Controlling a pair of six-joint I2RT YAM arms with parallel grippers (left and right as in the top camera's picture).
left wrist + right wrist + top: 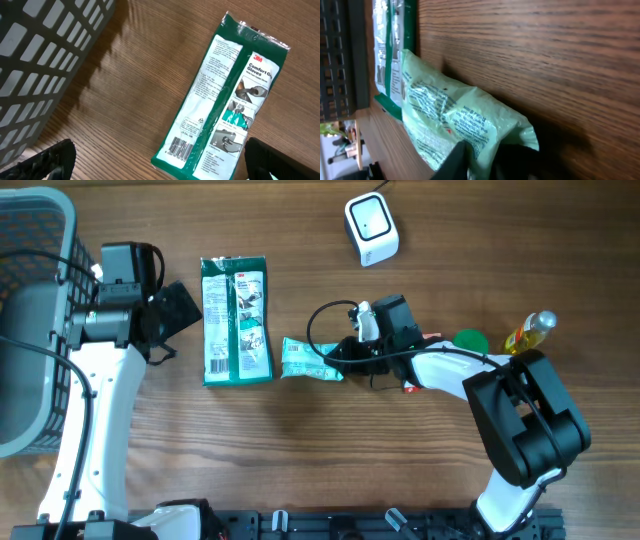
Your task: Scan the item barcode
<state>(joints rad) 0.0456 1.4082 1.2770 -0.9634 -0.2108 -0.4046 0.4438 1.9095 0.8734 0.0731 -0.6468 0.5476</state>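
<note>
- Overhead view is showing a wooden surface (300, 450) carrying everything else.
- A grey slatted basket (62, 220) is sitting at the far left edge, and its wall is filling the upper left corner of the left wrist view.
- The right arm (525, 415) is reaching across from the right side, and the left arm (100, 380) is stretching up beside the basket.
- The left end effector (175, 310) is hanging wide open just left of the gloves pack, touching nothing; its two dark fingers are showing at the bottom corners of the left wrist view.
- A green and white gloves pack (236, 320) is lying flat, lengthwise, between the two arms, with a barcode (180, 147) facing up at its near end.
- A white scanner (371, 227) is standing well apart, near the far edge.
- The right end effector (345, 358) is pinching the right end of the small pale green packet (310, 360); in the right wrist view its fingers (455, 162) are pressing on the crinkled film.
- The packet is lying on the surface just right of the gloves pack, its left end almost touching it.
- A yellow bottle (530, 332) is lying at the right, near a green disc (470, 340).
</note>
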